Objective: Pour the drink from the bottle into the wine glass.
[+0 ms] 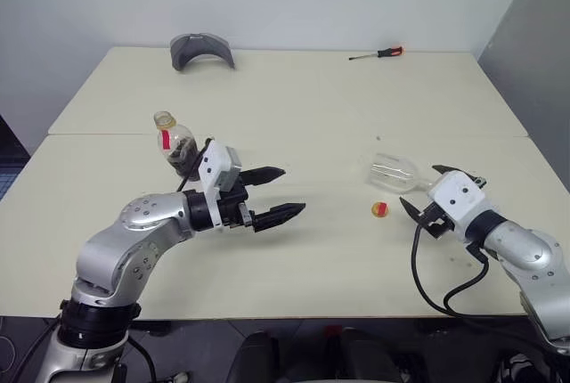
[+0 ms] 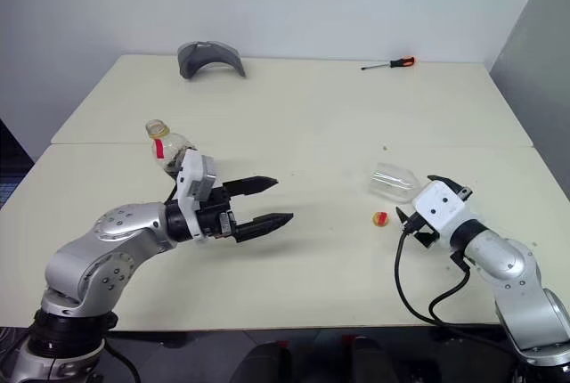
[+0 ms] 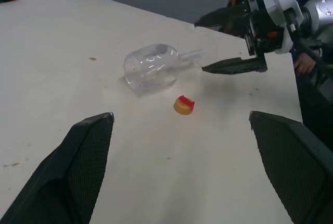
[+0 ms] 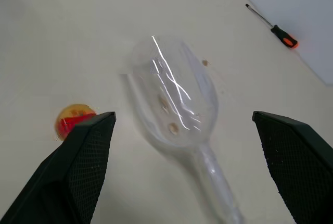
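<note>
Wine glass (image 4: pixel 171 91): lying on its side on the table (image 1: pixel 312 116), at about 4 o'clock from table centre, empty.
Bottle (image 1: pixel 175 144): upright, uncapped, at 9 o'clock, just behind the left gripper; a little dark drink (image 1: pixel 184 156) inside.
Yellow cap (image 3: pixel 183 104): on the table, at 7 o'clock of the glass.
Left gripper (image 1: pixel 275 193): jaws released, holding nothing.
Right gripper (image 3: pixel 221 42): jaws released, straddling the glass stem without touching.
Screwdriver (image 1: pixel 378 53): far edge, 1 o'clock.
Grey curved object (image 1: pixel 202 49): far edge, 11 o'clock.

My right gripper (image 4: pixel 182 174) gapes above the wine glass (image 4: pixel 174 96) (lying toppled), yellow cap (image 4: pixel 73 120) at nine o'clock, screwdriver (image 4: pixel 273 26) at one.
</note>
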{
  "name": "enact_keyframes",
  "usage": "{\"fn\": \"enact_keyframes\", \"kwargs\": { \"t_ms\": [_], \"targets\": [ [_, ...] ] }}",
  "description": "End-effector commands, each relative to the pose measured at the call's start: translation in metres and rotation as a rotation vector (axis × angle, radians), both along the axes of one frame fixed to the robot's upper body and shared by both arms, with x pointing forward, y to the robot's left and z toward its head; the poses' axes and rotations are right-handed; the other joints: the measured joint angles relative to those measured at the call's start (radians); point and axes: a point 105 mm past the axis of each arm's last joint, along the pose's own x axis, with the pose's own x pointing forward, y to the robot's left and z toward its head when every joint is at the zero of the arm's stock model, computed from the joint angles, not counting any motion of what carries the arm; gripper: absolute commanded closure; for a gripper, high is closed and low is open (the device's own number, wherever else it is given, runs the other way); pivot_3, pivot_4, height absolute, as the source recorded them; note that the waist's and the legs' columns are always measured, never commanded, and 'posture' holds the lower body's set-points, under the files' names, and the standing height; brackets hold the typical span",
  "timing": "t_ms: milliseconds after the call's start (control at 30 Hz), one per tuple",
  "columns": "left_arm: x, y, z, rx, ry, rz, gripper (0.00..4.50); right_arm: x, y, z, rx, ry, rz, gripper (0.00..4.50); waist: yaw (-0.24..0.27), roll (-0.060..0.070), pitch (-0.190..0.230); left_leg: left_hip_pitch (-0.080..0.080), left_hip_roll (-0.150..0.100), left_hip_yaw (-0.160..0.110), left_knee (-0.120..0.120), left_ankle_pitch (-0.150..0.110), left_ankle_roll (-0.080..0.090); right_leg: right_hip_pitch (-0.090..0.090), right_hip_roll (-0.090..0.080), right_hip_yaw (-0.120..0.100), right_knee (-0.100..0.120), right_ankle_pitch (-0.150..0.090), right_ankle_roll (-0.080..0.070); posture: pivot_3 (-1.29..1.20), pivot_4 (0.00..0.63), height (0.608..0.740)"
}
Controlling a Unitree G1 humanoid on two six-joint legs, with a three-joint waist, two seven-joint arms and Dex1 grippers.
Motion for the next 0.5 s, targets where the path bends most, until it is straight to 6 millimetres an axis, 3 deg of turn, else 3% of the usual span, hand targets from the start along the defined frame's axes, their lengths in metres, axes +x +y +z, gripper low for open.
{"fn": "enact_keyframes", "kwargs": {
  "t_ms": [33,500],
  "targets": [
    [-0.004,-0.006,0.008,-0.004,-0.056,-0.038,0.02,0.005,-0.004,0.003,-0.082,-0.041,0.007,0.0,0.0,0.0,0.0,0.0,0.0,0.0,0.0,0.0,0.0,0.0,0.0,0.0,0.0,0.0,0.0,0.0,0.15,0.74],
    [-0.026,-0.019,0.004,-0.003,0.057,-0.185,0.02,0.045,-0.039,-0.012,-0.284,-0.037,-0.078,0.0,-0.001,0.0,0.0,0.0,0.0,0.001,0.0,0.001,-0.001,0.0,0.0,0.001,0.0,0.0,0.0,0.0,0.15,0.74]
  ]
}}
